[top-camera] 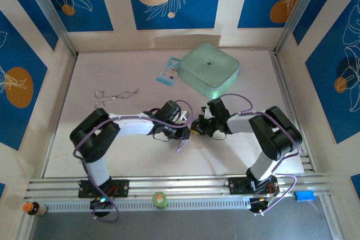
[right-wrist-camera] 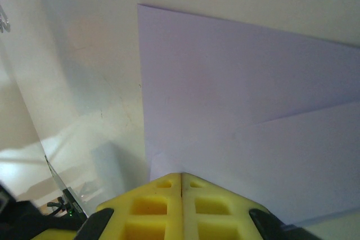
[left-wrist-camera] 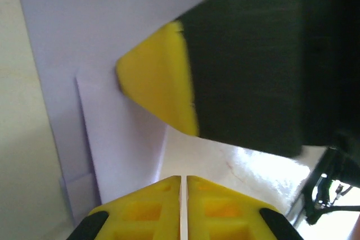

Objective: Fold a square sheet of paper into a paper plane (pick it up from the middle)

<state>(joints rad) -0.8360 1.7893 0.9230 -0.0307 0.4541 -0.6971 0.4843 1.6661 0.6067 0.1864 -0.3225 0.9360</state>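
Bright, even light, wrist views soft — glare patches

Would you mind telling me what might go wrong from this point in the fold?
The right jaws pinch the lavender paper near its edge, so it may slip or tear if tugged. Both arms' jaws meet nearly tip to tip over the table, so they might collide.

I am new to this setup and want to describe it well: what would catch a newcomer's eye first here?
First, at the middle of the table, the slightly open yellow left fingers and closed right fingers meet, both pointing at the lavender paper, already creased into layers. Then the mint-green case at the far edge, with a blue-white packet just left of it.
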